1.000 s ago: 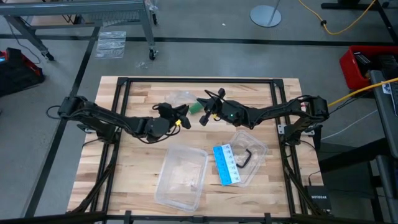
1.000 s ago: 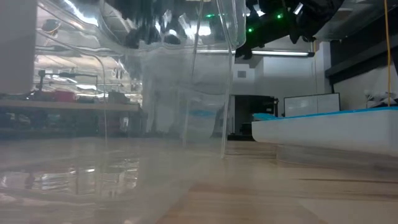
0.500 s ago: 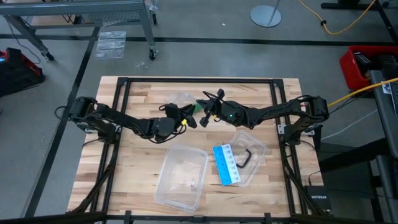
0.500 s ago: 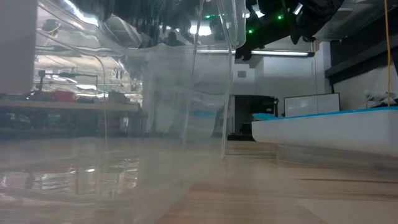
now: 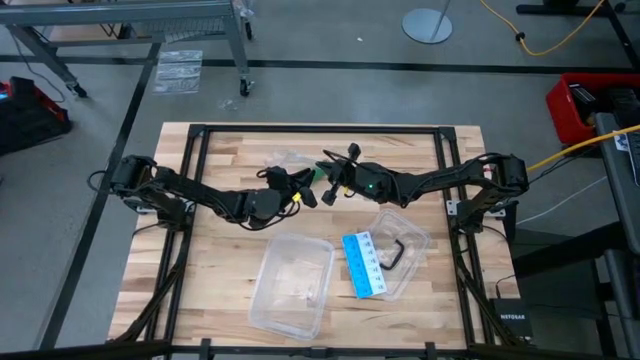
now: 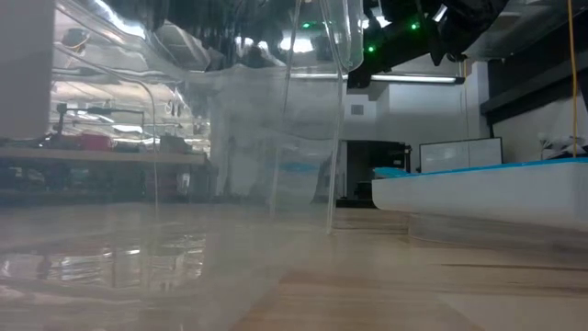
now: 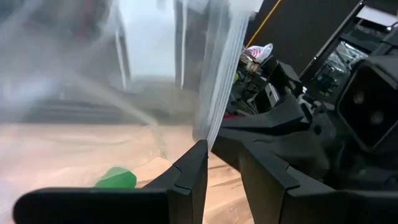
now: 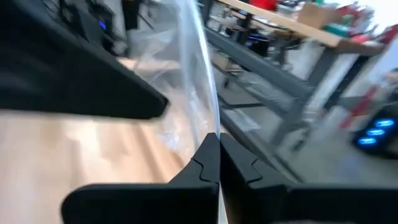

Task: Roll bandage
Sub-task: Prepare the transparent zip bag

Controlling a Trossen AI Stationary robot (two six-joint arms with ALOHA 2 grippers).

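Both grippers are meeting over the far middle of the table (image 5: 220,260), the right one pinching a sheet of clear plastic wrapper (image 7: 214,87). The right gripper (image 8: 219,155) is clamping fully shut on the film's edge; the left gripper (image 7: 224,165) is part open beside it. The green bandage (image 7: 116,178) is lying on the wood just beside them, mostly hidden from above (image 5: 314,172) by the fingers. The low view is showing a blurred clear container up close and parts of the arms at the top edge.
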